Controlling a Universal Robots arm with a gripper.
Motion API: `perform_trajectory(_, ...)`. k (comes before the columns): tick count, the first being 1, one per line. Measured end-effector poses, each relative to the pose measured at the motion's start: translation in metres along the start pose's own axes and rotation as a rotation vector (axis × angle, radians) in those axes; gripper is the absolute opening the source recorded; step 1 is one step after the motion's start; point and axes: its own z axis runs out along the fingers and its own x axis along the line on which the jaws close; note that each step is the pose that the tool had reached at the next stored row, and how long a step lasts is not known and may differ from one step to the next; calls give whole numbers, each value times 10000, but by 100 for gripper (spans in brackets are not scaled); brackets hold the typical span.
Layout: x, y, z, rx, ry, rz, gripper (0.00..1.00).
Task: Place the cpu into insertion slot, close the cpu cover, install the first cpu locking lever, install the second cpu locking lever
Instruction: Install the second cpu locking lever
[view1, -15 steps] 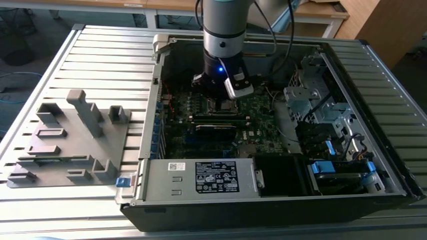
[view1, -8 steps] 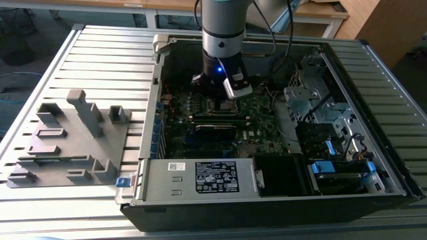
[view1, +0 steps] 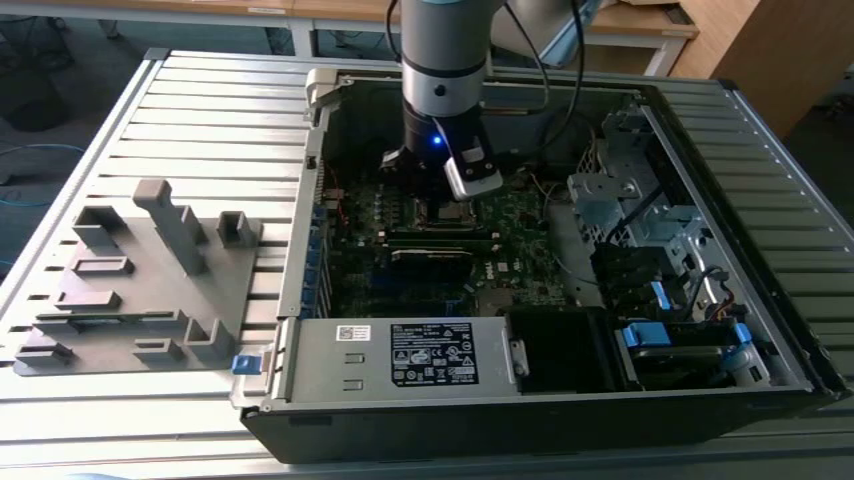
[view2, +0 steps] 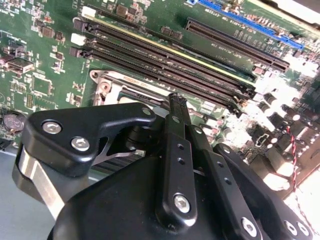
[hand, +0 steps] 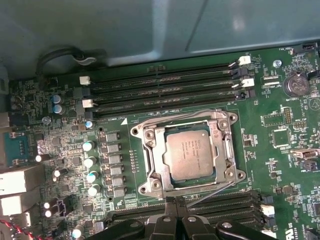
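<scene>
Exterior view, open computer case (view1: 400, 350) on slatted metal table (view1: 200, 110), wooden desks (view1: 654, 25) behind.

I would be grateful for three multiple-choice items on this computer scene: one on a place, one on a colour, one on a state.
1. Where is the cpu?
A. On the grey parts tray beside the case
B. In the insertion slot on the green board
C. On the white label

2. What colour is the light on the arm above the gripper in the exterior view?
A. Blue
B. Red
C. Green

3. How does the cpu cover lie?
A. Standing upright, open
B. Taken off and laid on the slatted table
C. Down flat around the cpu

Answers: 1 B, the first wrist view shows the cpu seated in the insertion slot. 2 A, a blue glow shows above the gripper. 3 C, the cpu cover frames the chip flat.
</scene>
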Motion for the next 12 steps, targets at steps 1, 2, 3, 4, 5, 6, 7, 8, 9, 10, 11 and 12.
perform_trajectory(1,3,-1,2,2,0,0,11)
perform_trajectory(2,7,-2,6,2,0,-1,11)
perform_trajectory(3,12,-2,10,2,-1,-5,11)
perform_trajectory(4,18,-3,13,2,0,-20,11)
perform_trajectory(5,24,-4,17,1,0,-46,11)
perform_trajectory(6,28,-4,21,1,0,-79,11)
perform_trajectory(7,30,-5,26,9,0,-114,11)
perform_trajectory(8,30,-5,30,22,-2,-153,11)
perform_trajectory(9,31,-6,33,29,-1,-190,11)
perform_trajectory(10,31,-6,33,32,-1,-224,11)
perform_trajectory(11,31,-6,33,32,-1,-234,11)
perform_trajectory(12,32,-6,33,31,-1,-233,11)
